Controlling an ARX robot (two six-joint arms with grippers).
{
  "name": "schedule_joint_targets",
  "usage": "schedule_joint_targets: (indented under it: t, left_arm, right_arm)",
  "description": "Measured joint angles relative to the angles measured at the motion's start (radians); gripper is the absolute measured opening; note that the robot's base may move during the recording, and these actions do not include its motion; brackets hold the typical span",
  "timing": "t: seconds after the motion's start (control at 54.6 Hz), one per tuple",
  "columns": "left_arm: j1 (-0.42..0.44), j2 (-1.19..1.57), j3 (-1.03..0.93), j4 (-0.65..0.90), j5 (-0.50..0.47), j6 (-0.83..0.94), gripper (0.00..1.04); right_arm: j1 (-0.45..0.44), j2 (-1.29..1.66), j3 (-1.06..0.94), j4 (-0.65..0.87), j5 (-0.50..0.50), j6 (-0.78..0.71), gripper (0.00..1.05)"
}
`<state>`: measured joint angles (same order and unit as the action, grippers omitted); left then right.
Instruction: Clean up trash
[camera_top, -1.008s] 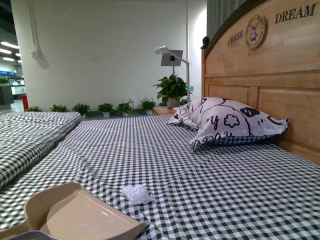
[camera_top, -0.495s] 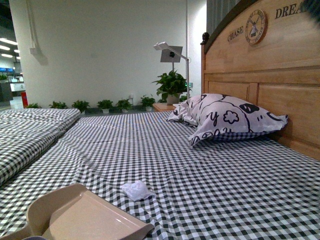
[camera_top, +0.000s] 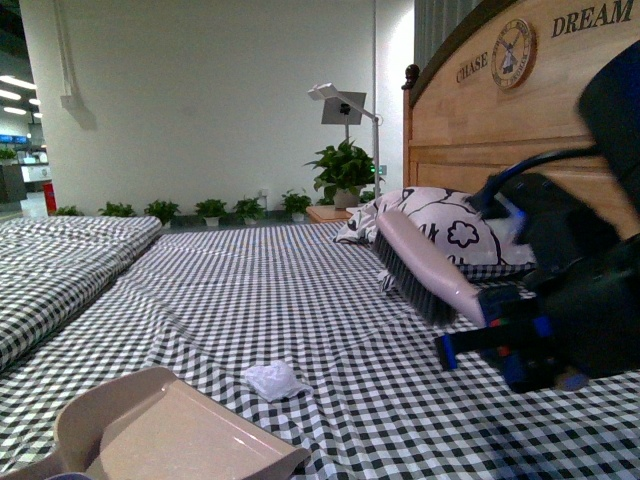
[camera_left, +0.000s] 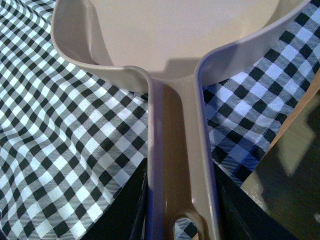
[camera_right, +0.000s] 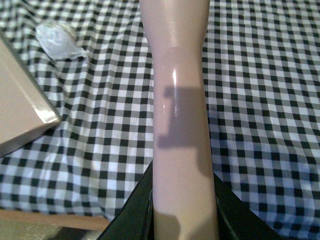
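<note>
**Sweep not yet begun: wad loose on the bed, tools held**

Nothing of the clean-up is judged done; the wad (camera_top: 273, 381) is seen lying loose on the checked sheet (camera_top: 300, 290), outside the dustpan (camera_top: 170, 430); in the front view it sits at about one o'clock from the pan, just beyond the pan's far edge and apart from it.

The dustpan is held by the left gripper (camera_left: 180, 210), whose jaws are seen closed on either side of the handle; the pan is kept low over the sheet, though contact cannot be told.

The brush (camera_top: 425, 265) is gripped at its handle by the right gripper (camera_right: 182, 200), jaws clamped on it; the bristles are raised clear of the sheet, well to the three o'clock side of the wad, in front of the pillow (camera_top: 450, 230).

What remains, by judgement: the brush is to be lowered behind the wad; the wad is to be swept into the pan; the pan is then to be carried off and emptied.
</note>
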<state>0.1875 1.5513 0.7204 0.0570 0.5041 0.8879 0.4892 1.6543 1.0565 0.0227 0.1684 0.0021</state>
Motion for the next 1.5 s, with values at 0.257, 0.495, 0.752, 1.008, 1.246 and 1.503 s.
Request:
schedule_joint_targets:
  t: [0.257, 0.495, 0.752, 1.008, 1.246, 1.503]
  left_arm:
    - [0.000, 0.000, 0.000, 0.000, 0.000, 0.002, 0.29]
    - [0.000, 0.000, 0.000, 0.000, 0.000, 0.003, 0.29]
    - [0.000, 0.000, 0.000, 0.000, 0.000, 0.003, 0.29]
    - [0.000, 0.000, 0.001, 0.000, 0.001, 0.006, 0.29]
    - [0.000, 0.000, 0.001, 0.000, 0.001, 0.006, 0.29]
    - [-0.004, -0.001, -0.058, 0.240, -0.039, -0.108, 0.29]
  right_arm:
    - [0.033, 0.253, 0.188, -0.036, 0.098, -0.036, 0.20]
    - [0.061, 0.401, 0.280, -0.041, 0.133, -0.043, 0.20]
    - [0.155, 0.417, 0.280, -0.120, -0.081, -0.040, 0.20]
    - [0.158, 0.130, 0.123, -0.234, -0.549, -0.210, 0.19]
    - [-0.014, -0.039, 0.104, -0.246, -0.482, -0.303, 0.19]
    - [-0.145, -0.140, -0.025, -0.063, -0.376, -0.217, 0.19]
